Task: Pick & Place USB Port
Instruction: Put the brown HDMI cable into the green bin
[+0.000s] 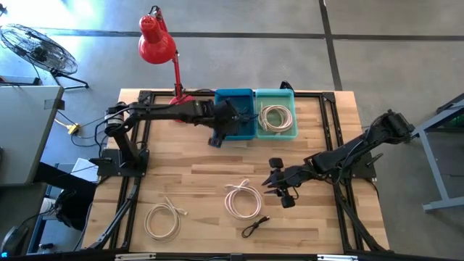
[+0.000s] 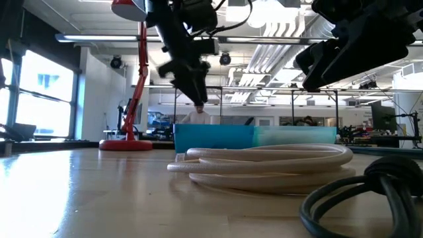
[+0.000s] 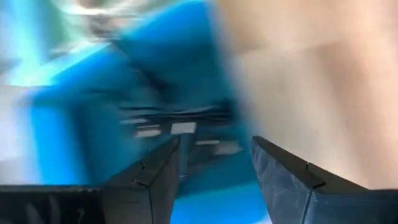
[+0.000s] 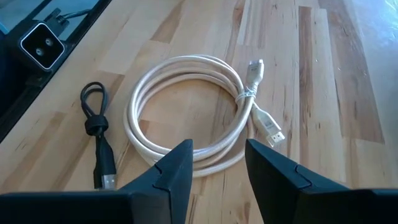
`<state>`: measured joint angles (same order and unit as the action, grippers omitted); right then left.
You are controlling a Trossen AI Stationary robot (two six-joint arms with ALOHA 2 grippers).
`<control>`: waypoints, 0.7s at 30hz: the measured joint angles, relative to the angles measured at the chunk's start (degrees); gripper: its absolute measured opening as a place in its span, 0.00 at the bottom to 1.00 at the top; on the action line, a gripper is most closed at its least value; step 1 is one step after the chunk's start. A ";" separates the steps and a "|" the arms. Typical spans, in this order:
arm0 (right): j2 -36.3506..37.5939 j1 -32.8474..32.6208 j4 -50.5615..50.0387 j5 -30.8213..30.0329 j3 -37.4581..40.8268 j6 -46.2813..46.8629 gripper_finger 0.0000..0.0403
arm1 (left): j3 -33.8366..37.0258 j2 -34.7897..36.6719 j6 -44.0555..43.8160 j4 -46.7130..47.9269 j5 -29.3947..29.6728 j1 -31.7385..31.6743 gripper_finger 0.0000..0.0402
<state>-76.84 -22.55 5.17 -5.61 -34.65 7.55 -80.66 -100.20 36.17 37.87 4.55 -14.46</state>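
The left hand (image 1: 230, 123) was held over the blue bin (image 1: 236, 99) at the far side of the tabletop (image 1: 196, 181), its two dark fingers (image 3: 152, 180) spread apart with nothing between them. In the left wrist view a dark cable (image 3: 180, 113) was seen lying inside the blue bin beneath the parted fingers, though the picture was blurred and its details could not be told. Just beside the blue bin, a teal bin (image 1: 276, 97) was placed, and a coiled white cable (image 1: 275, 117) was held in it.

The right hand (image 1: 275, 181) was hung above the middle of the tabletop, its fingers (image 4: 177, 171) parted and empty. Below it, a second coiled white cable (image 4: 186, 112) with a USB plug (image 4: 270, 129) was laid flat on the wood. Next to that coil, a short black cable (image 4: 96, 134) was laid, bundled at its middle. A third white coil (image 1: 162, 220) was set near the left front of the tabletop, well apart from the others. A red desk lamp (image 1: 157, 40) was stood at the far edge, beside the blue bin.
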 joint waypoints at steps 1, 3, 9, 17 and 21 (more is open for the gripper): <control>0.00 0.00 0.00 0.00 0.00 -0.02 0.35 | 0.00 0.00 -1.60 2.16 -3.85 0.55 0.47; 0.00 0.00 -0.02 0.00 0.00 -0.04 0.35 | 0.00 0.00 -5.17 5.55 -12.64 1.89 0.47; 0.00 0.00 -0.05 -0.50 0.00 -0.05 0.35 | 0.00 0.00 -12.15 5.50 -24.07 8.92 0.47; 0.00 0.00 -0.03 -2.61 0.00 0.01 0.35 | 0.05 -0.95 -18.90 -3.08 -18.03 19.35 0.48; 0.00 0.00 -0.49 -4.86 0.00 0.35 0.35 | 0.05 -1.81 -25.01 -3.99 -17.01 22.71 0.48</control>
<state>-76.84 -22.55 4.68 -10.47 -34.65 7.90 -80.61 -102.01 11.15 33.88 -12.46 8.25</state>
